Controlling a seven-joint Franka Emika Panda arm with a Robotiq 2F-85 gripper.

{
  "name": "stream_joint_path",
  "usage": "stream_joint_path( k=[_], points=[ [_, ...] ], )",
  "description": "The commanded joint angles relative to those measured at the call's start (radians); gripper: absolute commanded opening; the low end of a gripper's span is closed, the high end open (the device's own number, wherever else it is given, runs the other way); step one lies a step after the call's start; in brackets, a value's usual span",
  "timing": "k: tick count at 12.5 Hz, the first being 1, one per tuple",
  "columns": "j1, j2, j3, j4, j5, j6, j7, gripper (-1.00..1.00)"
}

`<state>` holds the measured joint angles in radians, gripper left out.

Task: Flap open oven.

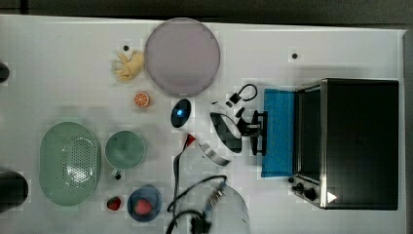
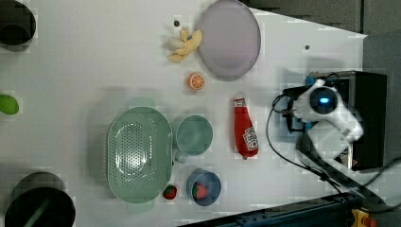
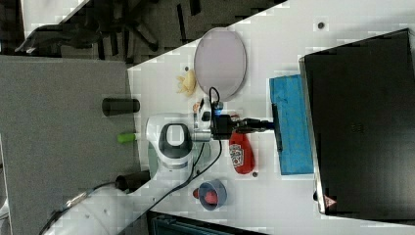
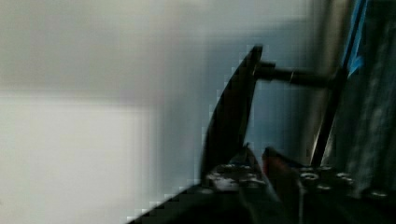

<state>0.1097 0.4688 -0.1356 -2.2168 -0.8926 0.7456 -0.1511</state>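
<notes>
oven (image 1: pixel 360 141): black body with a matt, smooth metal look; silver frame around the front looks like brushed metal
oven door (image 1: pixel 278 131): blue surface, matt and textured
door handle (image 1: pixel 264 132): dark bar, dull finish
knobs (image 1: pixel 304 190): black, plastic-looking
table (image 1: pixel 58 58): white, smooth, matt
colander (image 1: pixel 69 163): pale green plastic, perforated, slight sheen
plate (image 1: pixel 182 56): greyish lilac, smooth, matt
arm (image 1: pixel 209 127): glossy white plastic shell with black parts

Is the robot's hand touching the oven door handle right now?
Touching: in the top view the hand sits on the dark handle of the oven door, no gap visible.
</notes>
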Motion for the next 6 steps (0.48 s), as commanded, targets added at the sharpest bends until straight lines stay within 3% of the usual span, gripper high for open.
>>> stream_joint_path(
  k=[1, 6],
  points=[
    [0.032, 0.083, -0.002, 0.026, -0.018, 0.001, 0.217, -0.65],
    [0.056, 0.044, -0.001, 0.086, -0.002, -0.016, 0.217, -0.65]
  ],
)
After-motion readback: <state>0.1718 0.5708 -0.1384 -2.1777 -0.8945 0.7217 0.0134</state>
